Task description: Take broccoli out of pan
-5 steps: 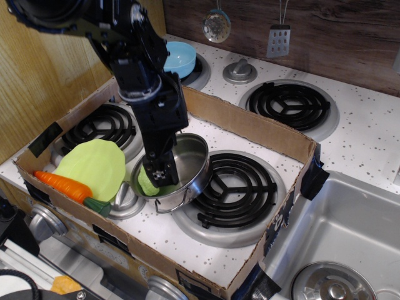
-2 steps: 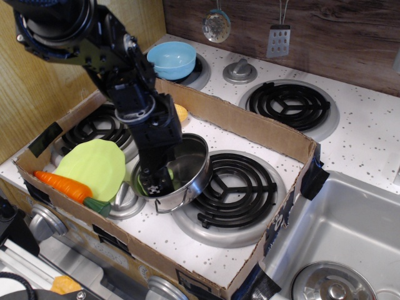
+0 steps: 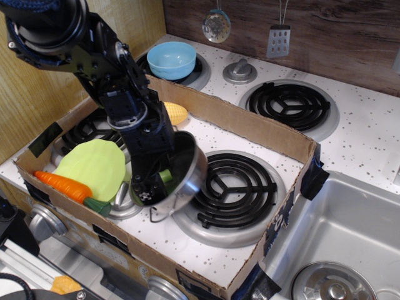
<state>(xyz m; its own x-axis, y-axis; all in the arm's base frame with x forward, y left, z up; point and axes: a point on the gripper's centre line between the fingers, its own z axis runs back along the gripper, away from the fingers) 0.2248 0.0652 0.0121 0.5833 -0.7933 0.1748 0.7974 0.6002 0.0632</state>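
Note:
The pan (image 3: 192, 167), a shiny steel pot with a wire loop handle, sits at the left edge of the front middle burner and is tilted to the left, with its opening facing up and to the left. My gripper (image 3: 147, 189) reaches down into its left side, against the near rim. A small piece of the light-green broccoli (image 3: 165, 177) shows inside the pan, just right of my fingers (image 3: 142, 194). The rest of it is hidden by the gripper. The dark fingers hide whether they are closed on it.
A cardboard wall (image 3: 250, 128) boxes in the front burners. A lime-green plate (image 3: 97, 165) and an orange carrot (image 3: 62, 185) lie left of the pan. Yellow corn (image 3: 176, 113) lies behind my arm. A light-blue bowl (image 3: 171, 60) stands at the back; a sink (image 3: 350, 231) is at the right.
My gripper has gone lower and to the left in the pan. The pan has tilted from nearly level towards the left. The corn has come into view behind my arm.

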